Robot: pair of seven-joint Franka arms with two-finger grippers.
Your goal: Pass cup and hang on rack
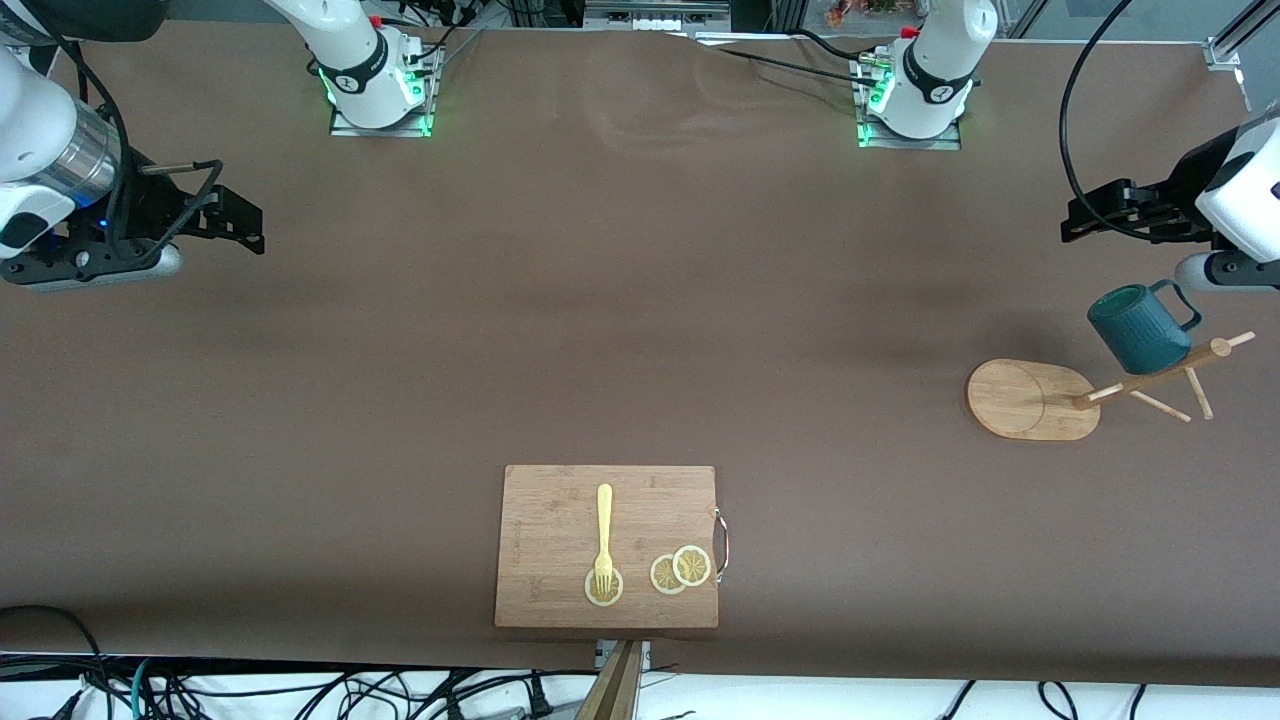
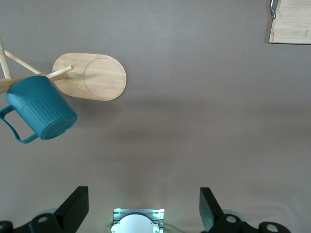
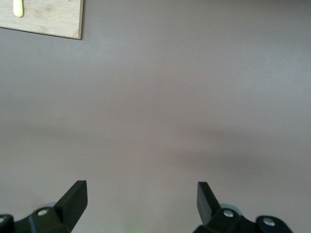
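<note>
The dark teal ribbed cup hangs by its handle on a peg near the top of the wooden rack, at the left arm's end of the table. The left wrist view shows the cup against the pole, above the rack's oval base. My left gripper hovers open and empty over the table beside the rack, apart from the cup; its fingers stand wide. At the right arm's end of the table, my right gripper is open too, with only bare table between its fingers.
A wooden cutting board with a metal handle lies near the table's front edge, carrying a yellow fork and lemon slices. A corner of that board shows in the right wrist view. Brown cloth covers the table.
</note>
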